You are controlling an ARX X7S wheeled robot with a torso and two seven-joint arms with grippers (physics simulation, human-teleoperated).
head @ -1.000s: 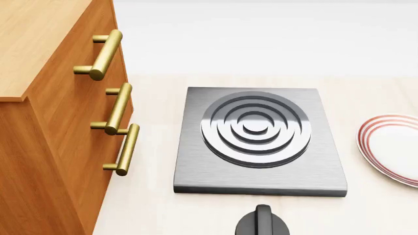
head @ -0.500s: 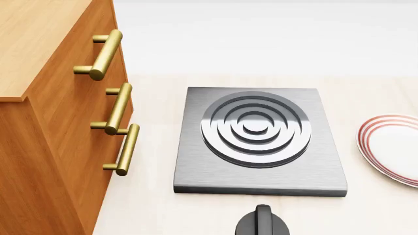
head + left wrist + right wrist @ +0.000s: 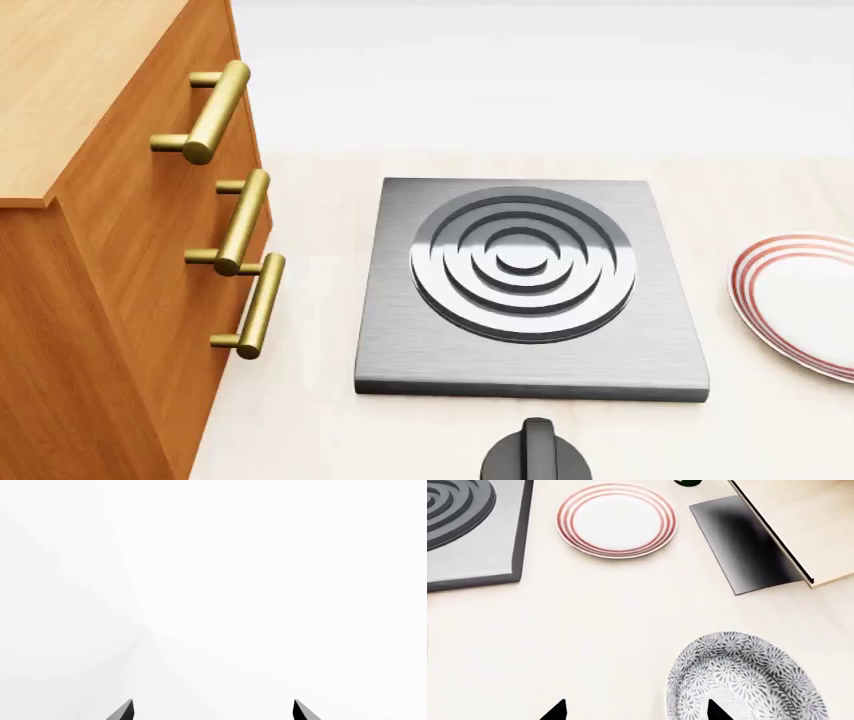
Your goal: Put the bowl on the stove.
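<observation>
The stove [image 3: 529,285] is a square dark-grey slab with raised concentric rings, in the middle of the head view; its corner also shows in the right wrist view [image 3: 474,530]. The bowl [image 3: 746,680], white with dark-grey speckles, sits on the pale counter and shows only in the right wrist view. My right gripper [image 3: 637,712] is open above the counter, with one fingertip over the bowl's rim and the other over bare counter. My left gripper [image 3: 212,711] is open, facing only blank white. Neither gripper shows in the head view.
A white plate with red rings [image 3: 617,520] lies between the stove and the bowl, also at the head view's right edge [image 3: 807,300]. A round black knob [image 3: 538,455] sits in front of the stove. A wooden cabinet with brass handles [image 3: 120,250] stands left. A dark flat panel [image 3: 740,545] lies by a wooden board.
</observation>
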